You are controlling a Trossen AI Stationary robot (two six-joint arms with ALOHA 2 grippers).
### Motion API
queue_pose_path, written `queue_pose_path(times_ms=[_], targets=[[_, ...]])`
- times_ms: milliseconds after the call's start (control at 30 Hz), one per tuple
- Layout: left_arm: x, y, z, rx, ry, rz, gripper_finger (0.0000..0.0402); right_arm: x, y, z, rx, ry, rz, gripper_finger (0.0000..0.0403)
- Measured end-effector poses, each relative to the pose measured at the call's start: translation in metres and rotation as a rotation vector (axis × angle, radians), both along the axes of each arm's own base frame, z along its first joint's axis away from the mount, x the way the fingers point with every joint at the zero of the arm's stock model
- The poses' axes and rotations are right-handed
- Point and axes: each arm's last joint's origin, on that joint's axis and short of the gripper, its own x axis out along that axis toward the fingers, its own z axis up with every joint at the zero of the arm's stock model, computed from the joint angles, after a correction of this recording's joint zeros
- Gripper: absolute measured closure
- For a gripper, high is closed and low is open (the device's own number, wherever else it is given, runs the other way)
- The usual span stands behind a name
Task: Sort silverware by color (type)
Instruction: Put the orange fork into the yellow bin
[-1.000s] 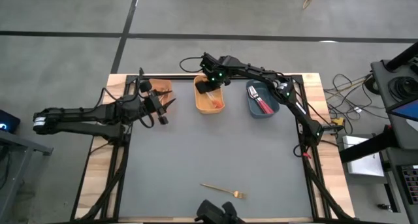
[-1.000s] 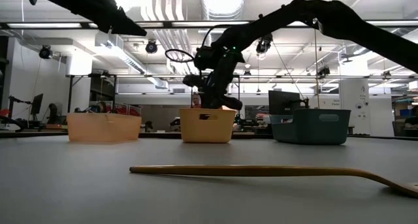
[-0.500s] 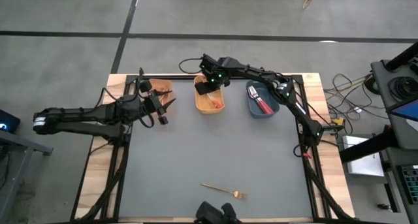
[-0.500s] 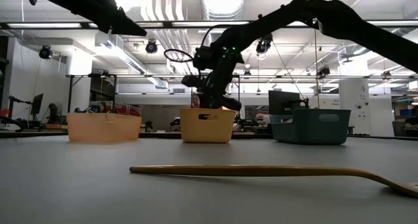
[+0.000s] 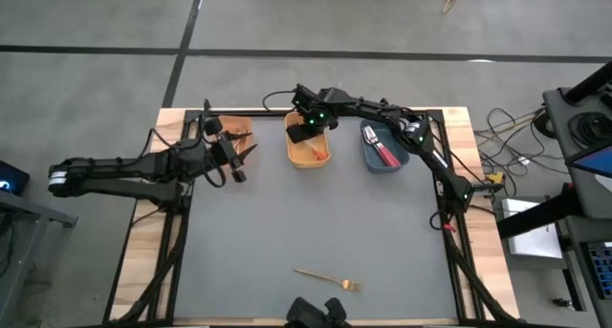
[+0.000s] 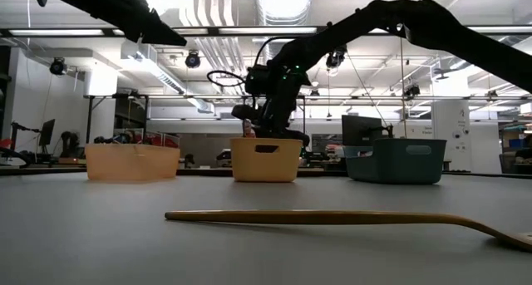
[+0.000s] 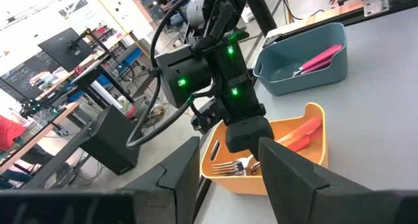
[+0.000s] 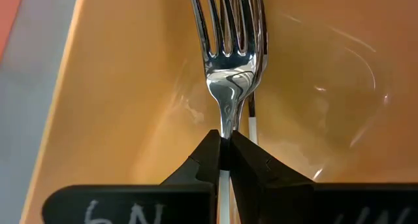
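I have the right gripper (image 5: 309, 129) over the far end of the orange bin (image 5: 308, 147), the middle one of three bins at the back of the desk (image 5: 316, 223). Its jaws are pressed together on the thin neck of a silver-tined fork (image 8: 226, 61), gripping it just below the tines. In the right wrist view the fork points straight ahead of the jaws over the bin's orange inner wall, and a second set of tines shows right behind it, so close I cannot separate the two. In the left wrist view I can see more forks (image 7: 236, 166) with orange handles (image 7: 302, 132) lying in that bin, below and beside the jaws.

On the far side of the right jaws from the left arm sits the blue bin (image 5: 382, 147), with red-pink-handled forks (image 5: 383, 154) inside. On their other side is a paler orange bin (image 5: 234, 130), just beyond the left gripper (image 5: 241, 156).

My left gripper hovers high over the desk beside that pale bin, its jaws standing apart with nothing between them.

One gold fork (image 5: 326, 277) lies alone on the desk at the near edge, well apart from both sets of jaws and from all three bins. In the low view it stretches across the foreground (image 6: 332, 219), handle flat, head end dipping slightly.
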Motion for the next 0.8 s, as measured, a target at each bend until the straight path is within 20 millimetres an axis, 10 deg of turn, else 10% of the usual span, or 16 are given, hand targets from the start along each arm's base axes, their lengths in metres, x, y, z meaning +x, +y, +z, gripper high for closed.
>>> queue_pose_path(times_ms=[800], targets=[[0.0, 0.0, -0.0001, 0.0, 0.0, 0.0, 0.0263, 0.0013, -0.0014, -0.0023, -0.029, -0.01, 0.003, 0.0372]])
